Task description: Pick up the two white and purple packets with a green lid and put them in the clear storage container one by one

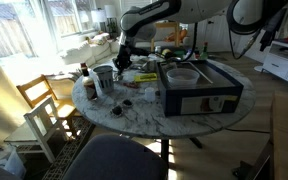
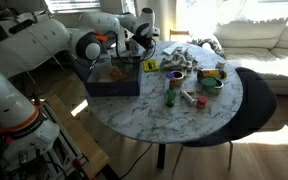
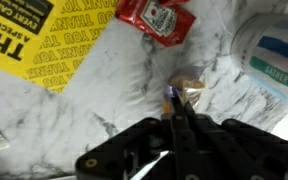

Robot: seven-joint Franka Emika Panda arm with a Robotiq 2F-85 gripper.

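Note:
My gripper (image 3: 174, 100) is shut low over the marble table (image 3: 134, 85). A small thing with a purple edge and a tan, clear part (image 3: 189, 90) is pinched at its fingertips; it looks like one packet, mostly hidden by the fingers. A white tub with a teal band (image 3: 272, 58) lies at the right edge. In both exterior views the gripper (image 1: 122, 62) (image 2: 139, 45) is down at the table, beside the white tub. A second packet cannot be picked out.
A red ketchup sachet (image 3: 162, 18) and a yellow leaflet (image 3: 39, 40) lie just ahead of the fingers. A metal cup (image 1: 104, 76), a dark bottle (image 1: 84, 72), a green bottle (image 2: 171, 92) and small items (image 2: 212, 76) stand on the table. A wooden chair (image 1: 39, 105) stands beside it.

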